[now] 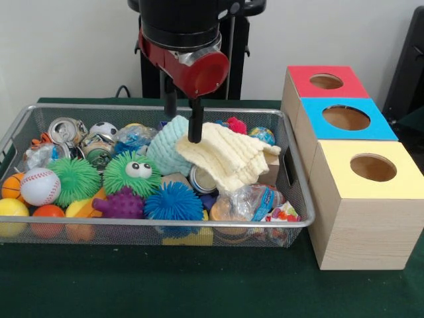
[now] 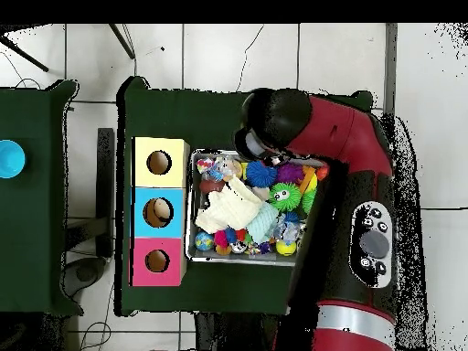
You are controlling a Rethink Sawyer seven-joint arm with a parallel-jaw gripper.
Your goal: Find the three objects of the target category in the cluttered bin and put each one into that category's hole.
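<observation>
My gripper reaches down over the wire mesh bin at its middle. It is above a pale yellow knitted cloth and a teal knitted cloth that lie on top of the clutter. It holds neither cloth. Right of the bin stand three wooden boxes, each with a round hole on top: red, blue and yellow. From overhead, the yellow cloth lies at the bin's box side, and the arm's head covers the gripper.
Around the cloths the bin holds a baseball, green spiky balls, a blue spiky ball, a purple knobbly ball, crushed cans and crumpled plastic bottles. The red arm spans the bin's other side.
</observation>
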